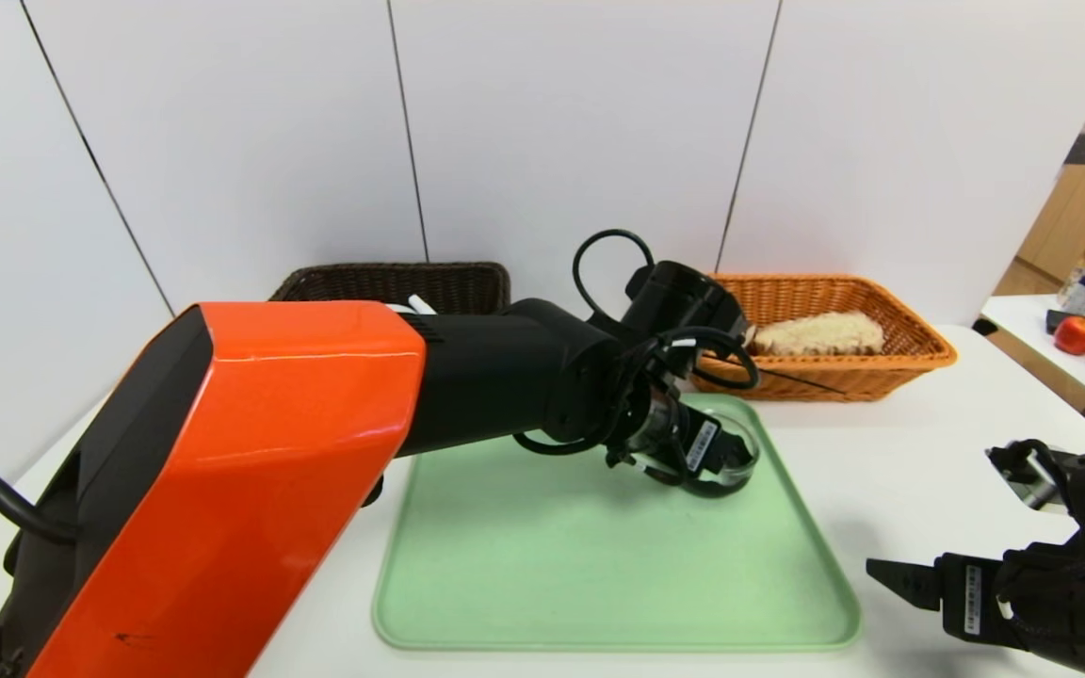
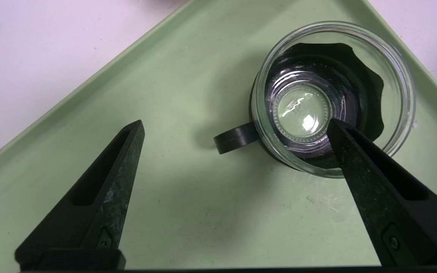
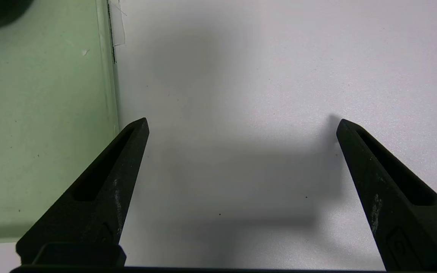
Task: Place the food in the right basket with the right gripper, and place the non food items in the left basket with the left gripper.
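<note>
While the right claw [image 1: 891, 576] idles wide apart at the tabletop's five o'clock, the left claw [image 2: 235, 127], spread wide and empty, straddles the glass cup's [image 2: 334, 96] rim at the green tray's [image 1: 542, 565] one o'clock corner, one finger inside the cup.

1. I see a clear glass cup [image 2: 332, 98] with a black base and a black side handle, standing upright near the far right corner of the green tray [image 1: 542, 565].
2. The right basket [image 1: 891, 363], orange wicker, sits at the far edge of the surface and holds a pale, crumbly piece of bread [image 1: 820, 334].
3. The left basket [image 1: 401, 282], dark brown wicker, stands at the far edge too, left of the orange one, largely hidden from me.
</note>
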